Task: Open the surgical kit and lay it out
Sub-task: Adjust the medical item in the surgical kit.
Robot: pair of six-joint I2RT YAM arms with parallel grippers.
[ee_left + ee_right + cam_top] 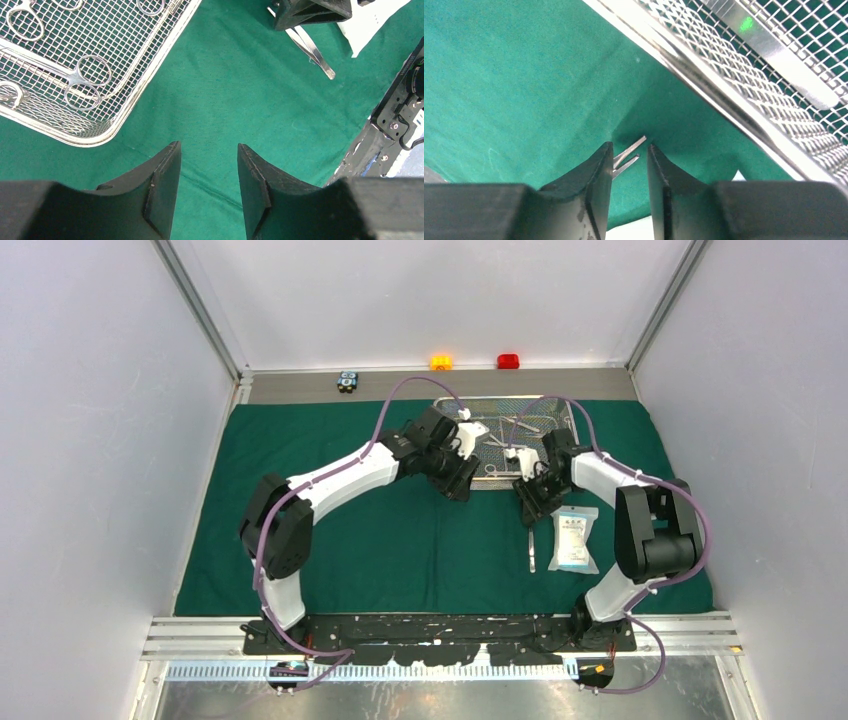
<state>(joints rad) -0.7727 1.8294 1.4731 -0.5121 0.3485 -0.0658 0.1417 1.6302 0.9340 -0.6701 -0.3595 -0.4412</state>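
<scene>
Kit opened: tweezers (531, 550) lay on the green cloth (400, 540), just in front of the tray (115, 125).
Your right end effector (630, 146) stood narrow with the tweezers' tips between its fingers; whether it pinched them, you could not tell. The packet (573, 540) lay just right of the tweezers. Your left end effector (207, 147) hung half-wide and empty over cloth beside the tray's corner, scissors (85, 82) lying inside the tray.

Your two arms match: the left arm (345, 480) and the right arm (600, 472) both wear smooth white shells over the long links, with bulky matte black housings at the joints. A thin lilac cable (420, 380) loops along each one. Your jaws are black wedges with scuffed, chamfered inner edges. Both arms are bolted to a flat black base plate (440, 625).
</scene>
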